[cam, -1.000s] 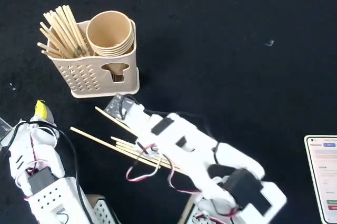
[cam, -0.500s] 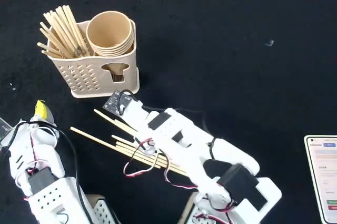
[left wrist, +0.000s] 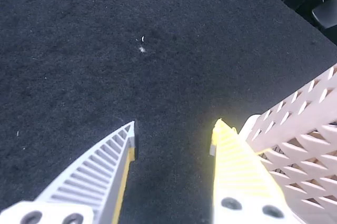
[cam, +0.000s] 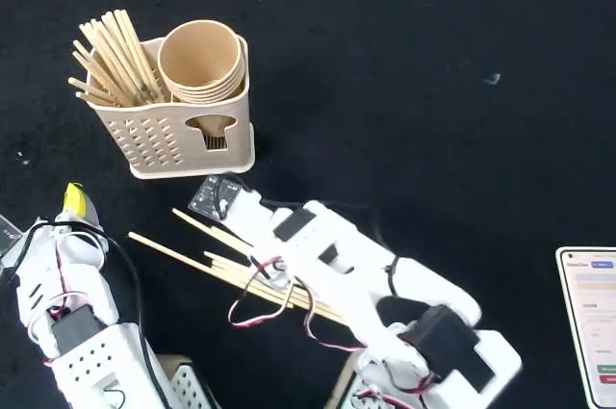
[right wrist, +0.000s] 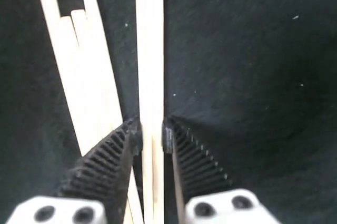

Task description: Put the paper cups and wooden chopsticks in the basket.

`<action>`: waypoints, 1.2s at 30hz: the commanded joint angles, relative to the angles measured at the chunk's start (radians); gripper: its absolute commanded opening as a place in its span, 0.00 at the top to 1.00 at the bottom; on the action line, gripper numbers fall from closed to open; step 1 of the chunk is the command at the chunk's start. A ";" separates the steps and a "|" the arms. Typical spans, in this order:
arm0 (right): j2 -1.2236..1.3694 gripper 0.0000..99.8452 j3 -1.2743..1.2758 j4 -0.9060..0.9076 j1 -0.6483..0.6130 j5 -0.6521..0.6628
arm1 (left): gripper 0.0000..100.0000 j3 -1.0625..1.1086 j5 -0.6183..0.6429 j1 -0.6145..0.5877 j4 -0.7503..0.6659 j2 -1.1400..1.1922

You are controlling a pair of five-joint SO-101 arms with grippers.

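A pale slotted basket (cam: 183,135) stands at the back left with stacked paper cups (cam: 200,61) and a bundle of wooden chopsticks (cam: 111,58) in it. Several loose chopsticks (cam: 183,255) lie on the black table in front of it. My right arm (cam: 318,245) lies across them. In its wrist view, my right gripper (right wrist: 151,129) is shut on a pair of chopsticks (right wrist: 150,50), and others (right wrist: 79,66) lie just beside one finger. My left gripper (left wrist: 174,134) is open over bare table at the front left, beside a corner of the basket (left wrist: 310,129); its yellow finger (cam: 75,199) shows from above.
A phone (cam: 589,313) lies at the right edge of the table. The black tabletop (cam: 433,120) stretches open to the right of the basket. Red and black wires (cam: 260,308) hang off the right arm over the chopsticks.
The right arm has shifted slightly over the loose chopsticks, and the chopstick nearest the basket has slid a little toward the front. The left arm has kept still.
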 commanded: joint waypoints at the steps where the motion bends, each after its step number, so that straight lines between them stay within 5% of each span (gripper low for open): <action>1: -0.153 0.99 0.045 0.029 -0.008 0.003 | 0.77 -0.033 -0.008 0.007 0.005 -0.012; 12: -0.839 0.99 0.062 0.342 -0.011 0.008 | 0.77 -0.033 -0.008 0.013 0.005 -0.012; 19: -1.061 0.99 -0.286 0.462 -0.015 0.008 | 0.77 -0.033 -0.008 0.013 0.005 -0.012; 24: -1.023 0.99 -0.472 0.216 -0.015 -0.018 | 0.77 -0.033 -0.008 0.013 0.005 -0.012; 31: -0.806 0.99 -0.458 -0.358 -0.015 -0.287 | 0.77 -0.033 -0.008 0.013 0.003 -0.012; 36: -0.561 0.99 -0.490 -0.628 -0.055 -0.299 | 0.77 -0.033 -0.008 0.008 0.003 -0.012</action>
